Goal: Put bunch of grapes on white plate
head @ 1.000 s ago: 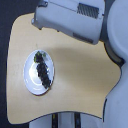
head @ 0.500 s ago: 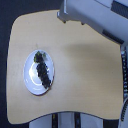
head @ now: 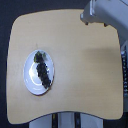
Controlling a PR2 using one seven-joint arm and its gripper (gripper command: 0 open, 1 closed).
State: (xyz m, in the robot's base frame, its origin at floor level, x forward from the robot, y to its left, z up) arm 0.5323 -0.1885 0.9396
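Counter: a light wooden counter (head: 75, 65) with rounded corners fills most of the frame; its surface is plain and pale tan.
Plate: 1 round, glossy white plate (head: 31, 80) sits on the counter in the lower left part of the frame, well in from the counter's edge.
Grapes: 1 bunch of grapes (head: 43, 70), very dark, lies on the plate, stretched from the plate's upper left toward its lower right. A bit of green stem shows at the upper end. The bunch lies within the plate's outline, its lower end near the right rim.
Arm: a grey and white robot arm (head: 106, 11) sits in the upper right corner of the frame, over the counter's far corner, well apart from the plate and the grapes.
Hand: cannot tell whether it is wide or narrow; the fingers cannot be made out in the blurred grey shape at the upper right. Nothing can be seen held in it.
Right edge: a dark strip with pale marks runs down the frame's right side beside the counter.
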